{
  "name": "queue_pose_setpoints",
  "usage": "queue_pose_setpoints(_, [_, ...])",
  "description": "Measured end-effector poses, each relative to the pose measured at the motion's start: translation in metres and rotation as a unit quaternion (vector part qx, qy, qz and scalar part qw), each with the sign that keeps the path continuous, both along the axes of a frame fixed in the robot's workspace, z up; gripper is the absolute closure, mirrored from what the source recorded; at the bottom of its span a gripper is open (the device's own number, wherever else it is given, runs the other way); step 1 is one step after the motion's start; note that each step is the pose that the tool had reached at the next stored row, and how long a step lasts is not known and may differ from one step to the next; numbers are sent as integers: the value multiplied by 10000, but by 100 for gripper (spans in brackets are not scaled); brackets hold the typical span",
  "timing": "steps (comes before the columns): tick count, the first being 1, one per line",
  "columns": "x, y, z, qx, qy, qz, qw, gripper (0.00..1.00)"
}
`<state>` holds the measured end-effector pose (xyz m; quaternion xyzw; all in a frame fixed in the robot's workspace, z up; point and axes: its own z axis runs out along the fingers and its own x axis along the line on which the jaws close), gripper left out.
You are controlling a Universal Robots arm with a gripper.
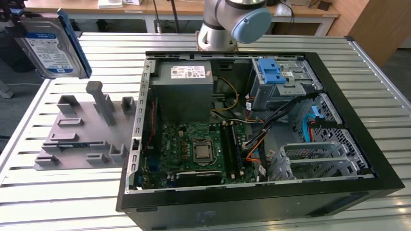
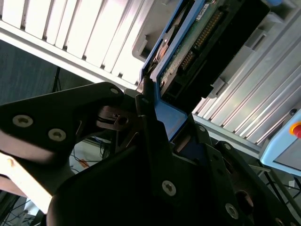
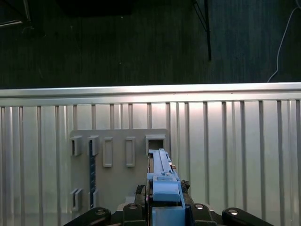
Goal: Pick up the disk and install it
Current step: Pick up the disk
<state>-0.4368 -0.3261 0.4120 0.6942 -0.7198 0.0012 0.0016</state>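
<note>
Gripper (image 2: 162, 117): closed on the disk (image 2: 202, 37) — it clamps the blue rail (image 2: 162, 40) at one short end, as the second wrist view shows.
Disk, place: in the air at the upper left of the exterior view (image 1: 51, 45), label face toward the camera, touching nothing but the gripper.
Long axis: runs straight out from the gripper — edge-on in the first wrist view (image 3: 160, 165). In the exterior view it is near upright, slightly tilted.
Holder (image 1: 77, 139): grey slotted fixture on the table (image 1: 77, 192), below the disk and apart from it.
Case (image 1: 257, 207): open, lying on its side, on the exterior view's right of the holder.
Cage (image 1: 286, 89): at the upper right of the case, under the blue latch (image 1: 272, 71). It is well apart from the disk, with the power supply (image 1: 183, 89) between them.
Bearing: from the disk, the cage lies toward the exterior view's right and lower in the frame.
Stage (judged): pick-up looks done, install not yet done. Whether this cage is the one that takes the disk, I cannot tell.
</note>
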Motion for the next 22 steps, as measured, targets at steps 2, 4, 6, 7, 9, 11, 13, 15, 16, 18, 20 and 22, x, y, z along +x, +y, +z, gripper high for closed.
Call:
queue_pose_setpoints(2, [0,0,19,0,0,0,10000,64])
queue_pose_setpoints(4, [0,0,37,0,-1,0,10000,64])
queue_pose_setpoints(6, [0,0,57,0,-1,0,10000,64])
queue_pose_setpoints(7, [0,0,66,0,-1,0,10000,64])
queue_pose_setpoints(9, [0,0,84,0,-1,0,10000,64])
queue_pose_setpoints(11, [0,0,103,0,-1,0,10000,64])
queue_pose_setpoints(13, [0,0,123,0,-1,0,10000,64])
queue_pose_setpoints(15, [0,0,142,0,-2,0,10000,64])
queue_pose_setpoints(16, [0,0,151,0,-2,0,10000,64])
queue_pose_setpoints(18, [0,0,161,0,-2,1,10000,64])
queue_pose_setpoints(20, [0,0,161,0,-2,45,10000,64])
queue_pose_setpoints(22, [0,1,162,0,-2,100,9999,64])
